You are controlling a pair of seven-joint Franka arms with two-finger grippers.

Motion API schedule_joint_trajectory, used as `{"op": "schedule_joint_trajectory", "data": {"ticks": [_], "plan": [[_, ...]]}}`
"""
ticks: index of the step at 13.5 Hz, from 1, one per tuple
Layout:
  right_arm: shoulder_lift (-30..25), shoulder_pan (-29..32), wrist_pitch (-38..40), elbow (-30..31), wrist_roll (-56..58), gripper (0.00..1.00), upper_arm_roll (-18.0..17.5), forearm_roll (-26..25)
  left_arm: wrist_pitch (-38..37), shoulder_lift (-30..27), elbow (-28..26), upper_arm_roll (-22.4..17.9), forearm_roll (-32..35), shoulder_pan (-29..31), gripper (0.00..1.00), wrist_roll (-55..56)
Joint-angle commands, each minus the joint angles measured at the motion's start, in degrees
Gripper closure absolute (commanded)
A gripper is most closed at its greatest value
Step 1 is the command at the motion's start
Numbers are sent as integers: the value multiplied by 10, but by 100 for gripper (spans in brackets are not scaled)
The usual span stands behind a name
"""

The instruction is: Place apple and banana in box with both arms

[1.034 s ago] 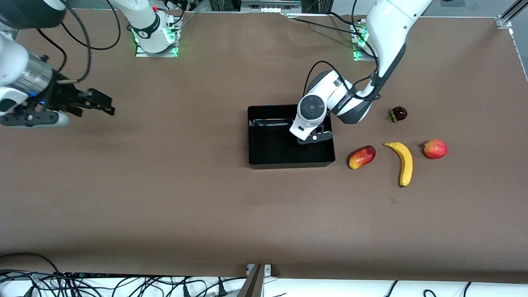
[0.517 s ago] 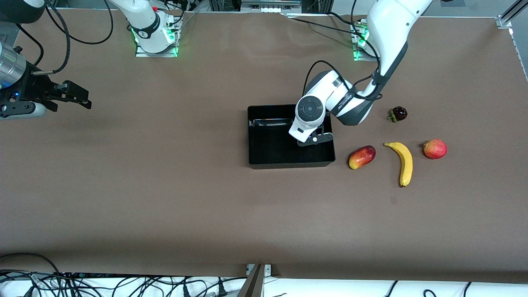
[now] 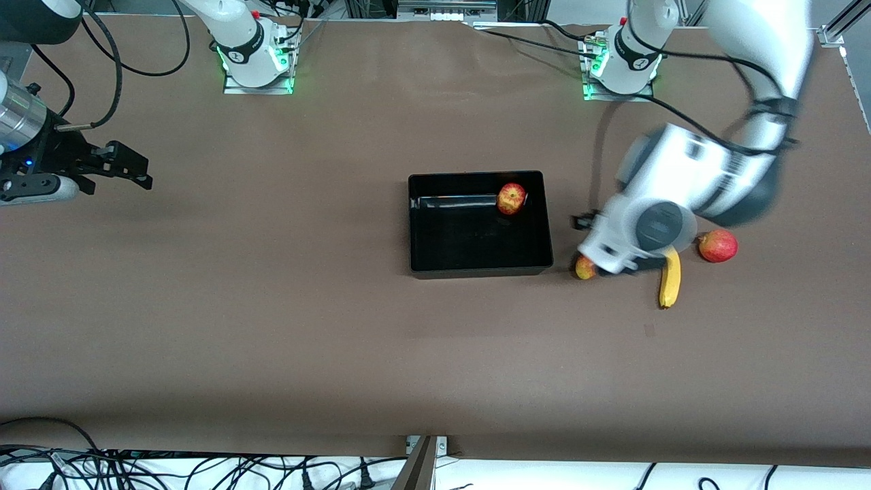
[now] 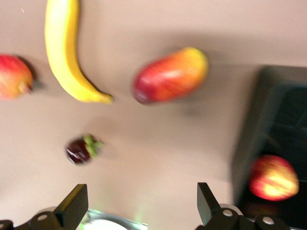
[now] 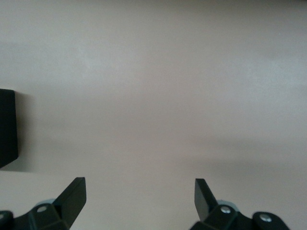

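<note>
The apple (image 3: 511,199) lies inside the black box (image 3: 476,272), in the corner toward the left arm's base; it also shows in the left wrist view (image 4: 273,177). The banana (image 3: 670,280) lies on the table beside the box, toward the left arm's end, half covered by the left arm. My left gripper (image 4: 140,191) is open and empty, up over the table between the box (image 4: 249,139) and the banana (image 4: 67,57). My right gripper (image 3: 129,170) is open and empty, waiting at the right arm's end of the table.
An oblong red-yellow mango (image 4: 170,75) lies between the box and the banana. A pinkish-red round fruit (image 3: 718,246) lies beside the banana, toward the left arm's end. A dark mangosteen (image 4: 82,148) lies farther from the front camera than the banana.
The left arm has swung from over the box to over the mango and banana, and the apple now lies in the box. The right gripper drew back toward its end of the table.
</note>
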State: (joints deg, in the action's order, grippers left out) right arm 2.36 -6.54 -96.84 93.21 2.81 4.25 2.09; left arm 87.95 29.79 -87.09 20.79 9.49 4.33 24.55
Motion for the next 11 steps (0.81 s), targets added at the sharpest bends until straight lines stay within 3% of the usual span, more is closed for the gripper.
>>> {"op": "schedule_joint_trajectory", "data": {"ticks": [1,4,7,11], "plan": [[8,13,11,-20,0,0,-7,-3,58,38,-8,9,65,58,0,-107],[12,8,13,-19,-1,0,-11,-4,155,41,-58,9,172,73,0,-114],[12,-4,13,-19,2,0,-11,-10,300,42,-143,8,177,129,0,-161],[12,-1,17,-15,2,0,-8,-16,332,49,-176,9,177,152,0,-190]]}}
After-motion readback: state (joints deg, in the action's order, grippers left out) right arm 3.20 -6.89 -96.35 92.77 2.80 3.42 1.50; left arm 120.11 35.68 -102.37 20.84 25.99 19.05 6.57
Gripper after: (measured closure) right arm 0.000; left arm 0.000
